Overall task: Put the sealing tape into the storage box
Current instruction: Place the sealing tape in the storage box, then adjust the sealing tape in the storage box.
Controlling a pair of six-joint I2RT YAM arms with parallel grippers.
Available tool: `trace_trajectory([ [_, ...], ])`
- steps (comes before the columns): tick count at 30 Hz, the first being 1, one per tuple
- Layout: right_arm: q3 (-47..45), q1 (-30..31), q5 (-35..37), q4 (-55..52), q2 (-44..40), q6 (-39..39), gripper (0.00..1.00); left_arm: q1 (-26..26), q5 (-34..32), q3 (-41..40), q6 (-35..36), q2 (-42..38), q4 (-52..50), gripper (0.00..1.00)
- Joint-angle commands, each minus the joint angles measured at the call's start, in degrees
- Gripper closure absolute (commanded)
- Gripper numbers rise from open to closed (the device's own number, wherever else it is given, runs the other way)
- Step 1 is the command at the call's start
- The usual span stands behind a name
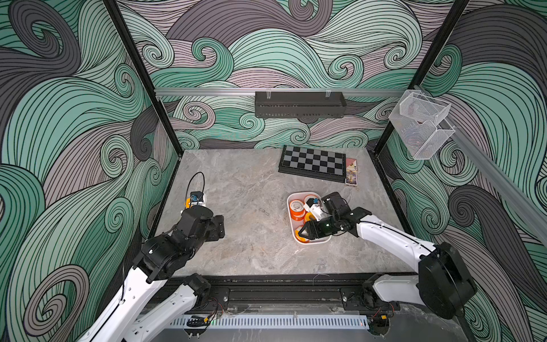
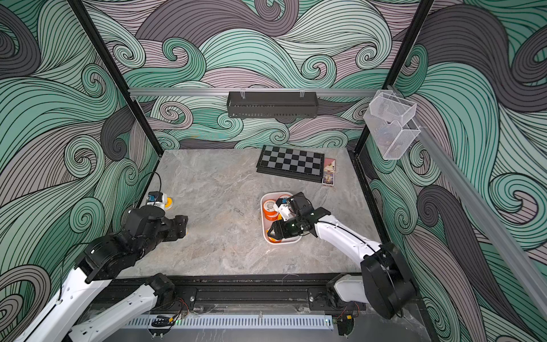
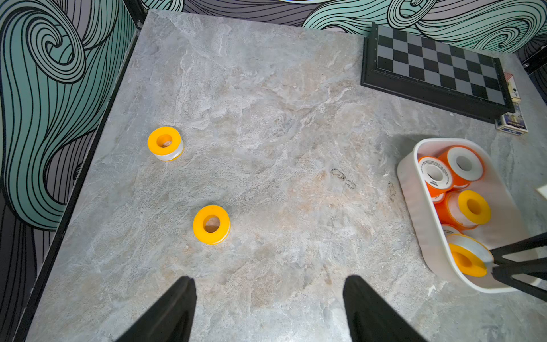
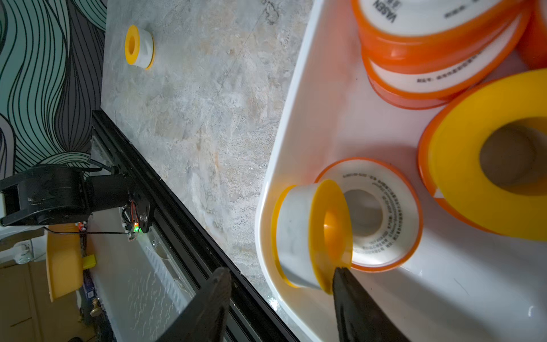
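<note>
At the storage box's (image 3: 414,183) near end, a yellow spool of sealing tape (image 4: 299,234) leans just ahead of the right gripper's (image 4: 280,268) parted jaws, one fingertip (image 4: 349,284) touching its flange, while the left gripper (image 3: 269,278) hangs open near two loose spools (image 3: 165,143) (image 3: 211,224) on the table (image 3: 266,118).

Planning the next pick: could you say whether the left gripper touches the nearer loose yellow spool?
Apart. The left wrist view shows bare table between the left gripper and the yellow spool.
</note>
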Motion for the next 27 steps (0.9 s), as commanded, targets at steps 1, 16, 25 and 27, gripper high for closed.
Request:
trace_trajectory([
  [1, 1.33, 0.72, 2.79, -1.71, 0.50, -1.71, 0.40, 0.58, 0.33, -0.34, 0.66, 0.15, 0.52, 0.18],
  [16, 4.93, 2.62, 9.68, -2.21, 5.53, -2.97, 0.43, 0.60, 0.41, -0.36, 0.67, 0.28, 0.58, 0.18],
  [25, 6.20, 3.56, 11.69, -2.23, 7.77, -2.29, 0.55, 0.60, 0.52, -0.44, 0.59, 0.17, 0.52, 0.18],
  [27, 6.03, 3.62, 12.41, -2.21, 7.29, -2.02, 0.57, 0.60, 0.52, -0.44, 0.63, 0.19, 0.51, 0.18],
])
